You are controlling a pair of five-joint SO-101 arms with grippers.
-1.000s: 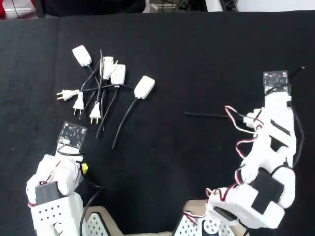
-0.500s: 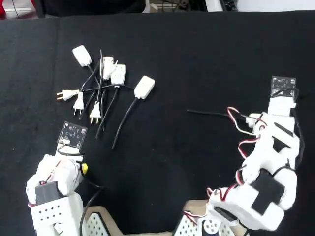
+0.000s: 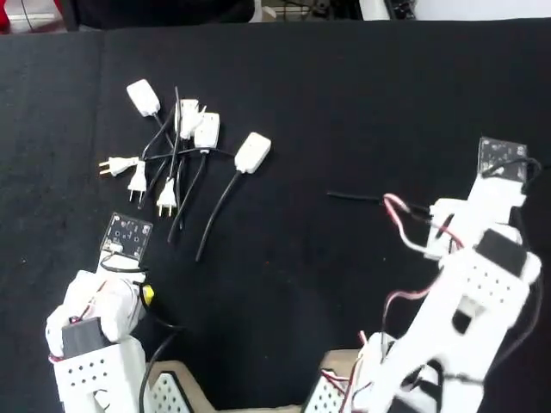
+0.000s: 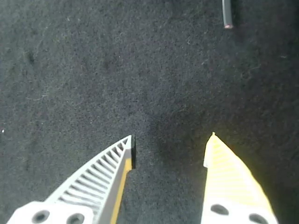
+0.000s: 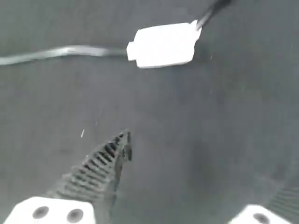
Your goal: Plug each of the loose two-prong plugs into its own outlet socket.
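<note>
Three loose two-prong plugs [image 3: 138, 182] lie side by side at the left of the black table, their black cords tangled with several white outlet sockets [image 3: 196, 126] just beyond them. One more socket [image 3: 252, 151] lies a little to the right. My left gripper [image 4: 172, 142] hangs open over bare cloth, with a cut cord end [image 4: 227, 14] ahead of it. My right gripper [image 5: 201, 168] is open above another white socket [image 5: 163, 45], whose cord [image 5: 56, 52] trails off sideways. In the high view that cord [image 3: 353, 199] runs under the right arm [image 3: 473, 258].
The left arm [image 3: 99, 310] stands at the near left corner, close to the plugs. Black cloth [image 3: 344, 103] covers the whole table, with open room in the middle and at the back. Arm bases sit along the near edge.
The right arm has swung to the right and its wrist has lifted. The left arm and the plugs have kept still.
</note>
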